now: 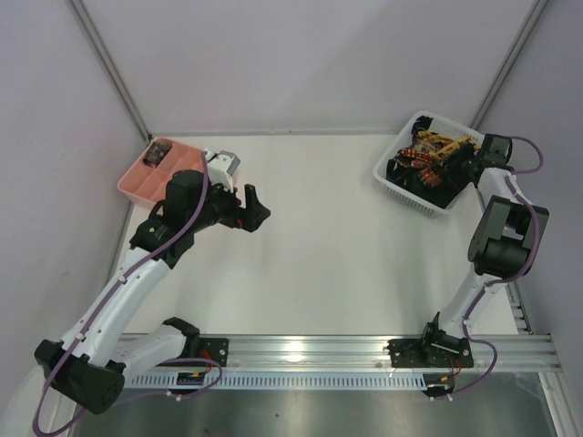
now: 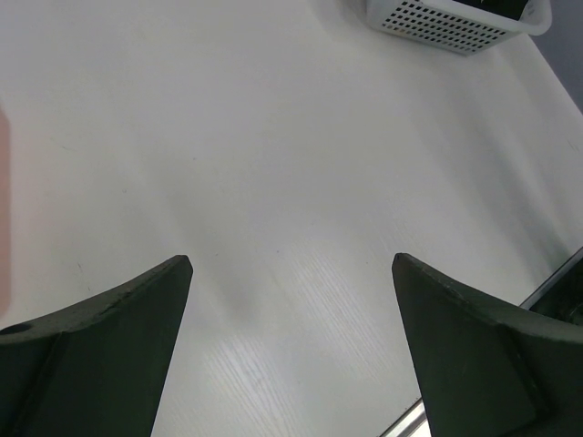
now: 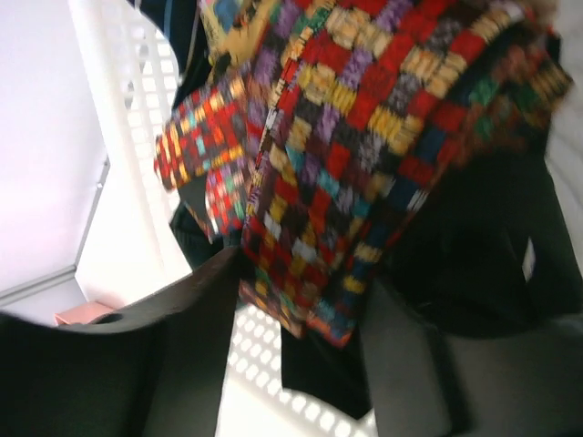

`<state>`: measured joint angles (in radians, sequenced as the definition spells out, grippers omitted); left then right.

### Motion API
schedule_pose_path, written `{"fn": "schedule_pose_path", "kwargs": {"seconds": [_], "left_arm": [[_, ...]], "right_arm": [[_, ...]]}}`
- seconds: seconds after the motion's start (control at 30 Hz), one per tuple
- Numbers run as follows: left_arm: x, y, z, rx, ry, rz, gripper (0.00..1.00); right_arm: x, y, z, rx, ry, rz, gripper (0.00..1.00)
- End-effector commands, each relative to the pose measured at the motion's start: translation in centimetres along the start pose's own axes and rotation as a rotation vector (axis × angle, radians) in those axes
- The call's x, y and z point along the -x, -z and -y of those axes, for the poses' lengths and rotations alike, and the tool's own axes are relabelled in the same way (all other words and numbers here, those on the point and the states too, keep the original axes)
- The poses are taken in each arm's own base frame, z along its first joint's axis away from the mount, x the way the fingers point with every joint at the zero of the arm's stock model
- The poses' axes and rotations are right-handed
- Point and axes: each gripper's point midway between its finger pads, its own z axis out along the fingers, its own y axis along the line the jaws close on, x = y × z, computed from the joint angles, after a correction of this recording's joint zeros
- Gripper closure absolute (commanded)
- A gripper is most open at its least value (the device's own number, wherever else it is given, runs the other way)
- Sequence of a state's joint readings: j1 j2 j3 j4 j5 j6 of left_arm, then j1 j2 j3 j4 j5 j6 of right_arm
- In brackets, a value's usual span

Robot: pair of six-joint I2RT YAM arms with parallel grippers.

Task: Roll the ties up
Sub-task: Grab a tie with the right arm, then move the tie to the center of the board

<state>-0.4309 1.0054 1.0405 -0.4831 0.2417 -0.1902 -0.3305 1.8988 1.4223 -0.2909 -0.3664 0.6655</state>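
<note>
Judging from how things lie, you are near the start. The ties (image 1: 430,155) sit heaped inside the white basket (image 1: 407,196), and none lies spread or rolled on the table (image 1: 328,255) outside it. Your right gripper (image 3: 310,278) is down in the basket with one checked red, yellow and purple tie (image 3: 364,118) hanging between its fingers. The jaws stand partly apart on either side of the cloth, and you cannot tell whether they have pinched it yet. Your left gripper (image 1: 255,208) hangs far across the table from the basket, spread wide with nothing in it. The pink tray (image 1: 137,182), at the far corner opposite the basket, holds something small and dark. It is too small to call a finished roll. Lifting out, laying flat and rolling all seem to be left.
</note>
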Motion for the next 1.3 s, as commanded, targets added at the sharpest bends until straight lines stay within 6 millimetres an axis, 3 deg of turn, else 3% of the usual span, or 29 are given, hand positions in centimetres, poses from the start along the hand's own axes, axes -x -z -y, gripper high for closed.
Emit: {"fn": "schedule_pose_path", "kwargs": {"seconds": [0.0,0.13,0.17,0.27,0.33,0.47,0.5,0.53,0.6,0.77,1.0,1.1,1.17,1.2,1.27], "left_arm": [[1.9,0.5,1.0,-0.036,-0.032,0.031,0.02],[1.8,0.6,0.9,-0.025,-0.008,0.022,0.03],[1.8,0.7,0.8,-0.018,-0.002,0.022,0.04],[1.8,0.9,0.3,0.02,0.022,0.027,0.06],[1.9,0.9,0.2,0.028,0.043,0.028,0.07],[2.3,1.1,0.7,0.01,0.097,0.037,0.09],[2.5,1.2,0.9,0.0,0.117,0.044,0.08],[2.7,1.3,1.5,-0.028,0.127,0.046,0.07],[3.3,1.8,2.3,-0.065,0.141,0.069,0.06],[4.8,3.6,3.8,-0.125,0.217,0.154,0.05],[7.5,7.8,4.9,-0.131,0.262,0.293,0.04],[9.3,11.0,5.2,-0.116,0.254,0.389,0.03],[9.9,13.1,5.7,-0.126,0.251,0.45,0.02],[10.0,13.7,5.9,-0.132,0.257,0.464,0.02],[9.7,14.5,6.1,-0.143,0.264,0.468,0.01]], "right_arm": [[2.5,-0.8,-3.4,0.104,0.024,0.05,0.49],[2.7,-1.0,-6.2,0.16,0.022,0.037,0.7],[2.9,-0.6,-7.7,0.188,0.016,0.038,0.82],[2.2,1.1,-11.6,0.27,0.024,0.023,0.95],[2.5,3.6,-14.7,0.327,0.043,0.044,1.0],[0.8,8.9,-21.7,0.518,0.098,0.011,1.0],[-0.6,9.9,-23.3,0.552,0.114,-0.021,1.0],[-1.0,12.1,-25.4,0.606,0.146,-0.018,1.0],[-3.0,14.3,-27.5,0.661,0.171,-0.067,1.0],[-10.2,23.3,-34.1,0.928,0.3,-0.201,1.0],[-16.3,32.5,-36.5,1.077,0.368,-0.3,1.0],[-19.2,34.8,-36.4,1.113,0.404,-0.335,1.0],[-20.7,34.3,-35.4,1.088,0.402,-0.359,1.0],[-22.5,32.3,-33.9,1.043,0.384,-0.408,1.0],[-23.0,31.8,-32.3,1.008,0.358,-0.393,1.0]]}}
